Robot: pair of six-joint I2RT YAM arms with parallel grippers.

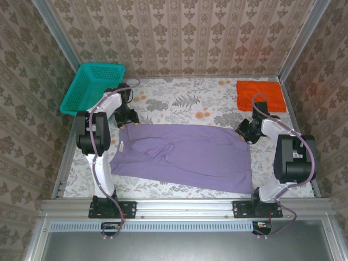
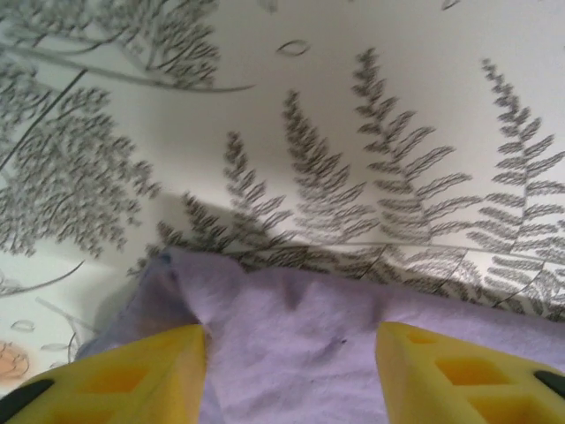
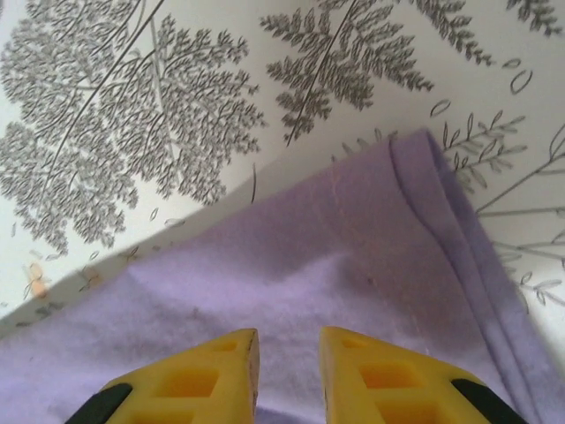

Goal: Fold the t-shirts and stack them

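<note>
Left end effector (image 2: 291, 334): fingers well apart, straddling the far left edge of the lavender t-shirt (image 1: 185, 155), cloth between them, not clamped. Right end effector (image 3: 289, 337): fingers close together over the far right corner of the same shirt, with a narrow gap between; pinch on the cloth not determinable.

Lavender t-shirt: spread flat across the middle of the desk (image 1: 174, 103), long side running left to right, some creases left of centre, hemmed corner just beyond the right fingers. Orange t-shirt (image 1: 260, 95): folded rectangle at the far right corner of the desk, well apart from the lavender one. Teal mesh basket (image 1: 92, 87): far left, tilted at the desk edge, not involved.

Step in hand, as judged: taking both far corners to shift and straighten the spread shirt. Recommended:
- Close the left fingers fully on the edge, catching every layer.
- Confirm a like hold on the right.
- Lift both corners together and level, edge taut between them.
- Shift the shirt straight and lay it back down unfolded.
- Release only once flat.

Risk: one-sided grip dragging the shirt askew.
</note>
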